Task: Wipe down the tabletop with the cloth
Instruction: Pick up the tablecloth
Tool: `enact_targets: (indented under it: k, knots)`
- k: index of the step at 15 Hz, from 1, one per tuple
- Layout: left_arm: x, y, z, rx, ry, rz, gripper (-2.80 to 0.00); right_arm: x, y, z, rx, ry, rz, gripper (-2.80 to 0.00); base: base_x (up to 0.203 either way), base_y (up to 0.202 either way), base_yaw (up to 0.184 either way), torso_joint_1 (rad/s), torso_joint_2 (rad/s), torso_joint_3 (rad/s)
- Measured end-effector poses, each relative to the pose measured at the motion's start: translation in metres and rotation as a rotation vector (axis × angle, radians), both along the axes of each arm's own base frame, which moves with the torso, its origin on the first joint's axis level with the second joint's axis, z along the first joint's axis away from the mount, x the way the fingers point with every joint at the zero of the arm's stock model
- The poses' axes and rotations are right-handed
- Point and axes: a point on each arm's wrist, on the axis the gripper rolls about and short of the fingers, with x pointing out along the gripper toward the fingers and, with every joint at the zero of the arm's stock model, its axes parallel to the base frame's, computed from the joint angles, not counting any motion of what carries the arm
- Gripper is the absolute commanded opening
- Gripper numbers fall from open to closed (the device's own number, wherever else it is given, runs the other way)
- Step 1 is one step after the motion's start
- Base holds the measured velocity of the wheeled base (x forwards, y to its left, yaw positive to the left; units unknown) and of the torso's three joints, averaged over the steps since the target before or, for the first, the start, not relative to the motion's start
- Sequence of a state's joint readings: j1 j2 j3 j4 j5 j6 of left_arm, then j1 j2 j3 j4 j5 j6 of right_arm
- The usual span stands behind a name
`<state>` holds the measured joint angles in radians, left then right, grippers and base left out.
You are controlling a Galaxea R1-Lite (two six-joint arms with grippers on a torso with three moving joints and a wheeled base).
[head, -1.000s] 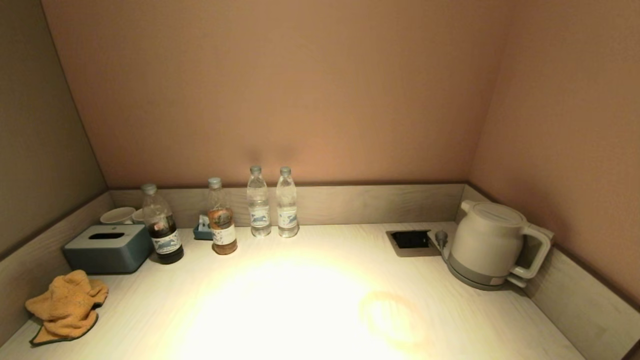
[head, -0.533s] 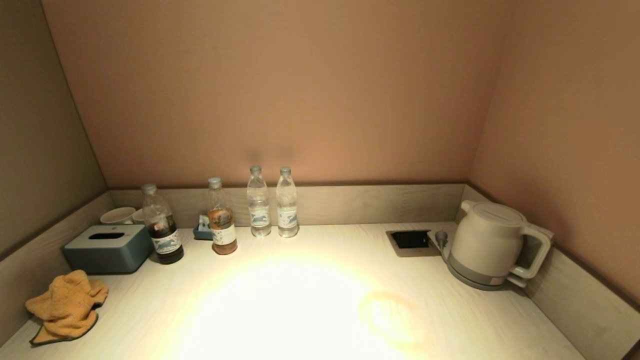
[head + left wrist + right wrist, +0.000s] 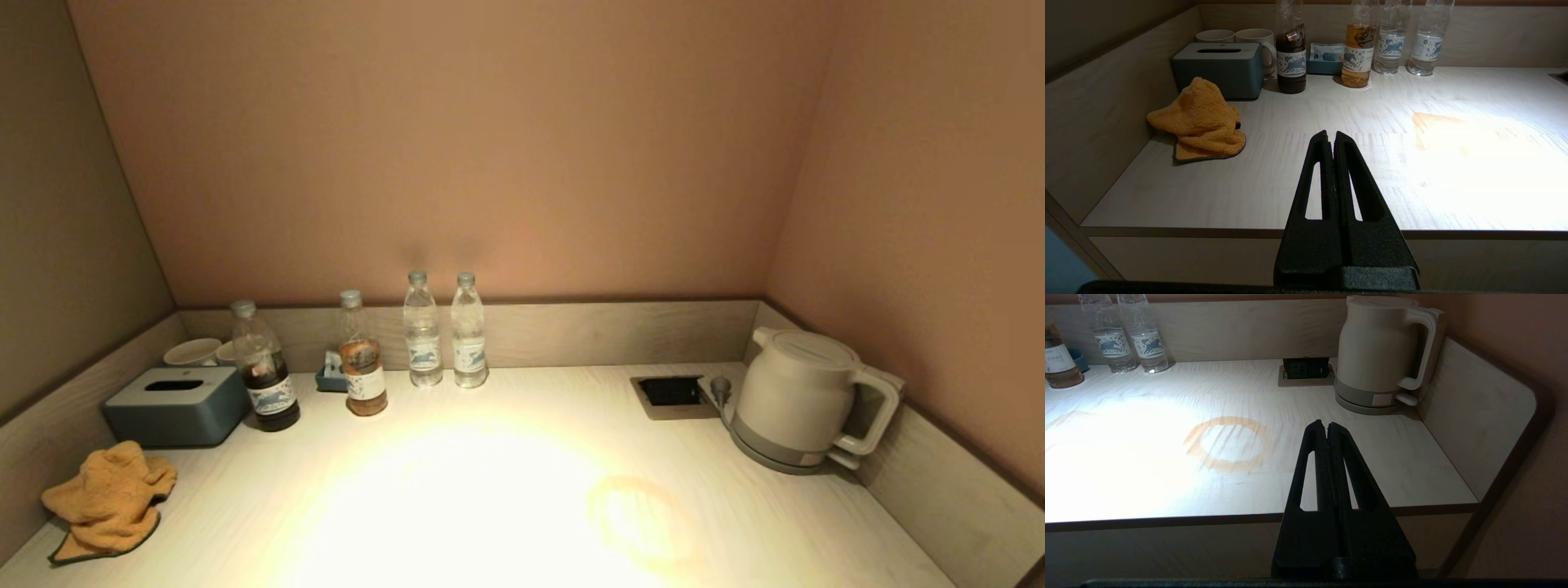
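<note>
Cloth [image 3: 1198, 120] not yet in hand: both my end effectors are parked short of the bench's front edge, neither over the work surface. Left end effector [image 3: 1331, 136] has its fingers pressed together, empty; right end effector [image 3: 1326, 426] is likewise closed on nothing. Neither shows in the head view.

Moving outward from the left end effector, the cloth lies crumpled on the bench [image 3: 490, 490] at the far left, close to the side rim and just in front of a tissue box [image 3: 175, 404]. It sits nearer my left arm, so I judge that arm the natural one to fetch it; the fingers must part first.

Outward from the right end effector, an orange ring stain [image 3: 1229, 444] marks the bench, with a second orange smear [image 3: 1433, 122] nearer the middle. These look like the wiping targets.

Along the back rim stand four bottles [image 3: 424, 331]; a kettle [image 3: 804, 400] and socket recess [image 3: 671, 392] occupy the right rear. The stains lie in open bench, apart from these, so I judge a wiping stroke need not disturb them.
</note>
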<state>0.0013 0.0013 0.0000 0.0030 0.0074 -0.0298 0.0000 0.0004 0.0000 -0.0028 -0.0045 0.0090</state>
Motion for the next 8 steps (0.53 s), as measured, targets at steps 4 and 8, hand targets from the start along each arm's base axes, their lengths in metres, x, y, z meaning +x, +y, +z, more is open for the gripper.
enact_targets:
  k: [4,8]
  knots:
    - [-0.005,0.0,0.013,-0.017,-0.02,0.008,-2.8,0.0,0.0,0.0,0.0,0.0,0.0,-2.8,0.0,0.0,0.0,0.0,0.0,0.0]
    - [-0.007,0.002,0.051,-0.069,0.044,0.085,-2.8,0.0,0.0,0.0,0.0,0.0,-0.001,-2.8,0.0,0.0,0.0,0.0,0.0,0.0]
